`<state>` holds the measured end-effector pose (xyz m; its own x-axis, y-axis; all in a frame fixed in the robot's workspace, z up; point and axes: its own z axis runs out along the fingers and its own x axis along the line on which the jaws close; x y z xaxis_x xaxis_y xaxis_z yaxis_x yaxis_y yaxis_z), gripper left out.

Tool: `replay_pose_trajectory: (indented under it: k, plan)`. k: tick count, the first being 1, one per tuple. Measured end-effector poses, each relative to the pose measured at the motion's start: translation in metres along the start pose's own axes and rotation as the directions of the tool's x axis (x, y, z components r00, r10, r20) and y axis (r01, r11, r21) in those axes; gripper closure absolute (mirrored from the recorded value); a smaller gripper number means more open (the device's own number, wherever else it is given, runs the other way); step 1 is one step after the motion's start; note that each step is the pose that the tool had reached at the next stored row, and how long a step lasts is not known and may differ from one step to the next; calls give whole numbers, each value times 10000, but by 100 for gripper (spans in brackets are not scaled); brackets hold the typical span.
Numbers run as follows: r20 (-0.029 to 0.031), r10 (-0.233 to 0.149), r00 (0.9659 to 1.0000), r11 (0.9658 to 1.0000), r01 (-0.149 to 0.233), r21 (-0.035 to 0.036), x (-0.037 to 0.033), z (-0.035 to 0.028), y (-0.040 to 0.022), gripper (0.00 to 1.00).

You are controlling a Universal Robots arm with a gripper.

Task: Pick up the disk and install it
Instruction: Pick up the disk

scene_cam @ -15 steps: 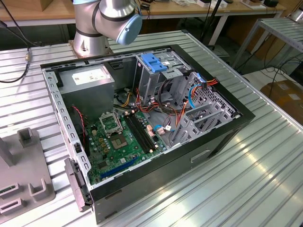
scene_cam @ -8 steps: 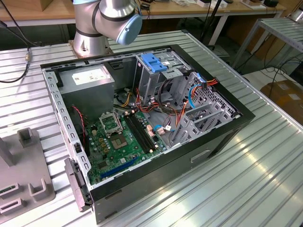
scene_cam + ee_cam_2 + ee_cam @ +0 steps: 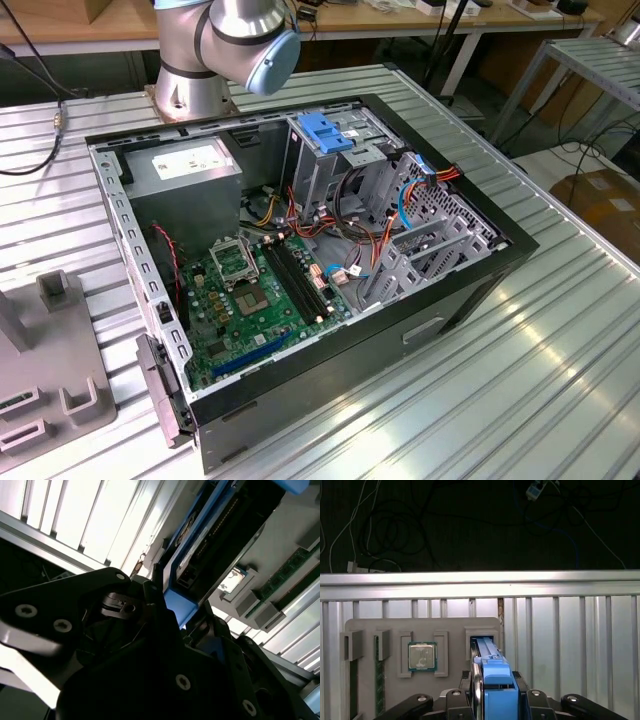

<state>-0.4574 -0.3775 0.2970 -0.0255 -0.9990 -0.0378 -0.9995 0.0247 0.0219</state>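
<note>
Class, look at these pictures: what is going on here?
The robot arm's pincer is shut on the disk, clamping its blue carrier frame. The disk stands on edge at a slot in the grey parts holder, next to a processor chip. The open computer case lies on the slatted metal table; the disk is not in it yet.

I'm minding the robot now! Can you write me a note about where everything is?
Gripper: seems shut on the disk, at its blue frame.
Disk: in or just above a slot of the grey holder, next to the chip; I cannot tell which.
Done: disk gripped.
Left: the disk is not in the open case yet.
</note>
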Motion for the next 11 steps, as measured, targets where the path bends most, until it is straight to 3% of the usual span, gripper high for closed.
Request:
replay_pose_trajectory:
  k: [6, 11]
  plan:
    - [-2, 1, 10000, 10000, -1, 0, 7, 0, 0, 56]
    - [-2, 0, 10000, 10000, 0, 0, 7, 0, 0, 63]
